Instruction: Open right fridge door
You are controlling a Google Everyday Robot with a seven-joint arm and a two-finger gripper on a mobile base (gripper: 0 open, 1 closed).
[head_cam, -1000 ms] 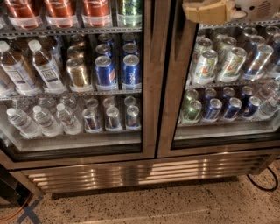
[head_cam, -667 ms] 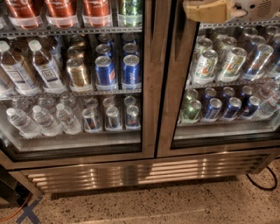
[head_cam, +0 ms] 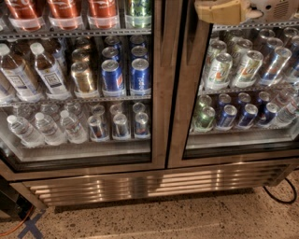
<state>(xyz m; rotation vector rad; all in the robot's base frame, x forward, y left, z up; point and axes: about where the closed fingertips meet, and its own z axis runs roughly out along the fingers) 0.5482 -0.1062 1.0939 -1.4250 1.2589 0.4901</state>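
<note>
Unmoved since a second ago: gripper (head_cam: 223, 11) at upper right of frame, before right fridge door (head_cam: 238, 93), closed and filling right half. Grip state: cannot tell. Best to catch door's inner edge beside centre seam, then pull outward steadily.

Claw (head_cam: 222, 11) top-R, cut by edge; right fridge door (head_cam: 184, 102) top, R side cropped.
</note>
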